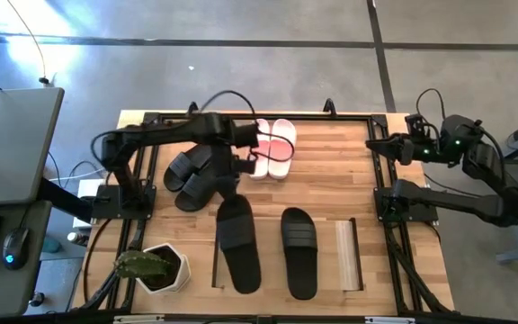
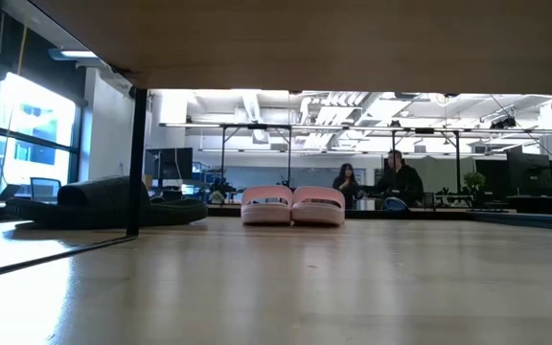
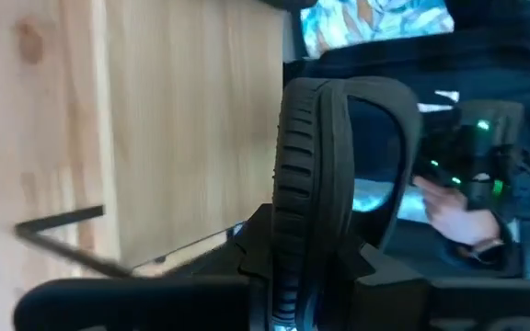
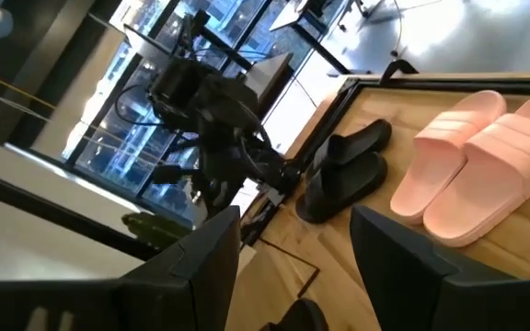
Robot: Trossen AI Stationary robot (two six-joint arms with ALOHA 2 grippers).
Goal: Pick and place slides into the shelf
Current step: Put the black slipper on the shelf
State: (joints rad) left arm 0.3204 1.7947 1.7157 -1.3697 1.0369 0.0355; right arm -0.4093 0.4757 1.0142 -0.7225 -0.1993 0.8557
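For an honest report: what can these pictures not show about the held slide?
- High view: left hand fingertips, hidden under its own wrist.
- Left wrist view: black slide seen edge-on, blurred; one end hidden behind the hand.
- Low view: the held slide is out of frame.

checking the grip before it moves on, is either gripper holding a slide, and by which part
The left gripper is shut on a black slide, pinching the edge of its sole. The right gripper is open and holds nothing, parked at the table's right edge.

Wooden table with slides, shelf
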